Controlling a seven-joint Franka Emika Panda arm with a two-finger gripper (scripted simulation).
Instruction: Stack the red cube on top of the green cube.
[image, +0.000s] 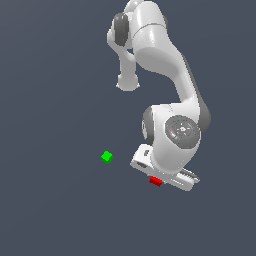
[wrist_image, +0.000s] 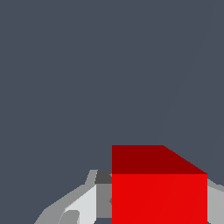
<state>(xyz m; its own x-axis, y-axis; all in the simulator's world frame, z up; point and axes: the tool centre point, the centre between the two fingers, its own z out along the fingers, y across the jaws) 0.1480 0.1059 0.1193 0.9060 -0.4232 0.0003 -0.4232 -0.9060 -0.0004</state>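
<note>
The red cube (image: 155, 181) shows just under the edge of the white gripper hand, low and to the exterior view's right of centre. In the wrist view the red cube (wrist_image: 159, 192) looms large between two grey fingers (wrist_image: 85, 204), which press against its two sides. My gripper (image: 160, 180) is shut on it. The green cube (image: 106, 157) sits alone on the dark grey floor, to the exterior view's left of the gripper and well apart from it. It does not appear in the wrist view.
The white arm (image: 160, 60) rises from its base at the top of the exterior view and bends down over the gripper. A plain dark grey floor (image: 50, 200) lies all around both cubes.
</note>
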